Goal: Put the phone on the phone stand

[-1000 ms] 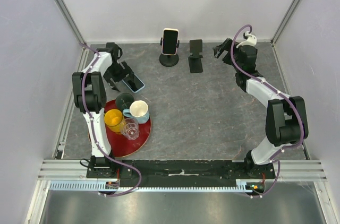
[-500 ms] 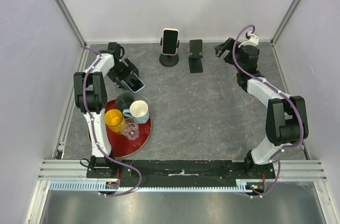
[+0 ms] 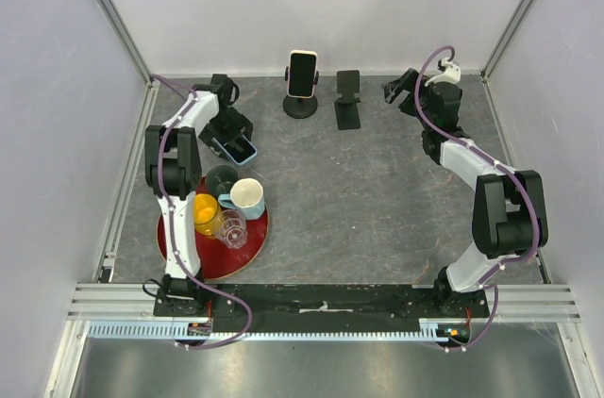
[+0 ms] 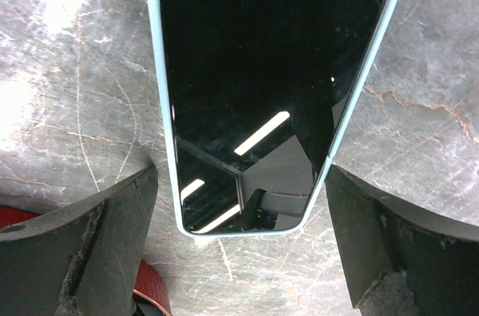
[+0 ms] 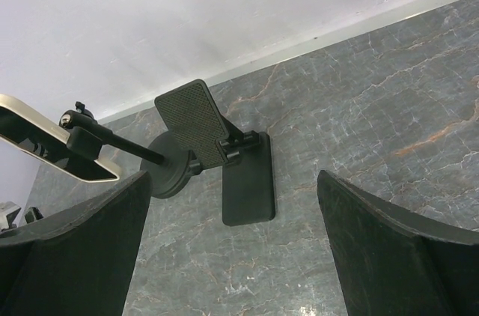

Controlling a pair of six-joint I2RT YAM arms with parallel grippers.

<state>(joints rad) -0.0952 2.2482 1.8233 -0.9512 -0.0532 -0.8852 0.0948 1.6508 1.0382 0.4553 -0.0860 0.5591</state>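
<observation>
A phone in a light blue case [image 3: 243,147] lies flat, screen up, on the grey table at the left. In the left wrist view the phone [image 4: 262,84] sits just ahead of and between my fingers. My left gripper [image 3: 229,126] is open over its near end and is not touching it; it also shows in its own wrist view [image 4: 239,189]. An empty black phone stand [image 3: 348,99] stands at the back centre and shows in the right wrist view [image 5: 224,151]. My right gripper [image 3: 397,91] is open and empty to the right of it [image 5: 232,204].
A second round-base stand [image 3: 300,104] holds a cream-cased phone [image 3: 301,74] just left of the empty stand. A red tray [image 3: 247,249] at the near left carries a yellow cup [image 3: 202,214], a light blue mug [image 3: 245,196], a clear glass [image 3: 232,227] and a dark cup [image 3: 222,177]. Walls enclose the table.
My left gripper has moved right and slightly back, ending over the blue-cased phone. The phone has not moved. The right arm has barely shifted.
</observation>
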